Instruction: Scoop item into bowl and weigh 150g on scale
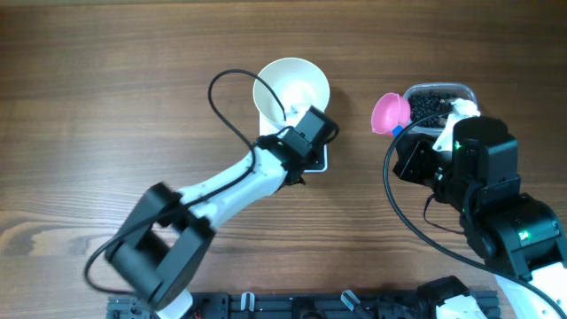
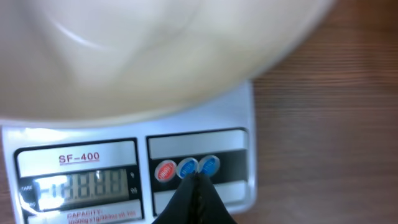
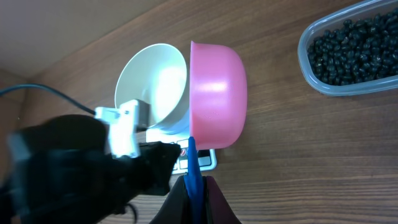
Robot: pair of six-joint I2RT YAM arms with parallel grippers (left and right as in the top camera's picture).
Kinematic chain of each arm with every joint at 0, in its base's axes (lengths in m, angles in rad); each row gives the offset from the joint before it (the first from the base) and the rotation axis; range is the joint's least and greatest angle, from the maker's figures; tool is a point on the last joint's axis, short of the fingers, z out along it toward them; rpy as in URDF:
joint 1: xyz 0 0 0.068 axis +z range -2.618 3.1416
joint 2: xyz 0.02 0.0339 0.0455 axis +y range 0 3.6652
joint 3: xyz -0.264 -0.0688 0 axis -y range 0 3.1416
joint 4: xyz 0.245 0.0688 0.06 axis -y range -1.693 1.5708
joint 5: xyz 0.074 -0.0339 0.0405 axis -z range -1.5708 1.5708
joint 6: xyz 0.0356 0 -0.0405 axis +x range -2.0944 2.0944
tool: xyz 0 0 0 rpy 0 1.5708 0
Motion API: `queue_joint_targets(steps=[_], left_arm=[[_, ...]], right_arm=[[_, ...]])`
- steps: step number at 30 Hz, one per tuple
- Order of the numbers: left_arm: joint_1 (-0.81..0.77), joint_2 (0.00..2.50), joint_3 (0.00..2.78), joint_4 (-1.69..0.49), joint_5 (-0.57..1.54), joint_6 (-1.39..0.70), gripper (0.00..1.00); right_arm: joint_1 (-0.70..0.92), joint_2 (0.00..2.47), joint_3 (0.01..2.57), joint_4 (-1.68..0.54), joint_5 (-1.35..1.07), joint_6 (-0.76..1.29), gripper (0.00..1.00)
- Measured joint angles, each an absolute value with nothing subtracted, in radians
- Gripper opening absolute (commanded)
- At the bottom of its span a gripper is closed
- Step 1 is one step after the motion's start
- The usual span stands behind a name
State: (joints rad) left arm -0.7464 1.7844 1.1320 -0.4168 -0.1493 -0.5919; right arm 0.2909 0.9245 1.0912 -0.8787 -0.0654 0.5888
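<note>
Item sits in its tub beside the scoop, and the right arm is the nearer one.
Overhead: the item [image 1: 430,106] fills the clear tub [image 1: 443,85] at 3 o'clock of the pink scoop [image 1: 390,112], just beside it, while the bowl [image 1: 288,80] sits on the scale [image 1: 321,159] at 9 o'clock. Left wrist: the left gripper [image 2: 198,180] has its fingers pressed together, tips at a blue button [image 2: 209,165]. Right wrist: the right gripper [image 3: 194,186] pinches the scoop's blue handle [image 3: 193,165], with the item at 2 o'clock of the fingers.
</note>
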Motion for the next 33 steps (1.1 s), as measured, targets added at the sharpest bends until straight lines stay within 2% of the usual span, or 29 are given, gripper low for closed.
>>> queue_joint_targets(steps=[9,16,20,26,27,28,30,33], left_arm=[[-0.746,1.622,1.132,-0.509,-0.044,-0.527,0.04],[-0.738,1.480,1.132,-0.577,0.017,-0.224,0.04],[-0.667,1.466,1.132,-0.595,0.028,-0.075,0.04],[-0.562,1.466,1.132,-0.735,0.040,-0.008,0.06],[-0.561,1.466,1.132,-0.770,0.040,-0.005,0.14],[-0.561,1.466,1.132,-0.795,0.041,-0.001,0.18],[-0.561,1.466,1.132,-0.818,0.045,0.009,0.18],[-0.561,1.466,1.132,-0.823,0.049,0.007,0.10]], right_arm=[[0.291,0.925,1.091,-0.879,-0.066,0.588,0.04],[0.291,0.925,1.091,-0.872,-0.057,0.570,0.04],[0.291,0.942,1.091,-0.875,-0.035,0.542,0.04],[0.291,0.983,1.091,-0.923,-0.025,0.494,0.04],[0.291,0.988,1.091,-0.925,-0.025,0.492,0.04],[0.290,0.989,1.091,-0.925,-0.025,0.492,0.04],[0.291,0.991,1.091,-0.920,-0.025,0.492,0.04],[0.291,0.991,1.091,-0.896,-0.025,0.508,0.04]])
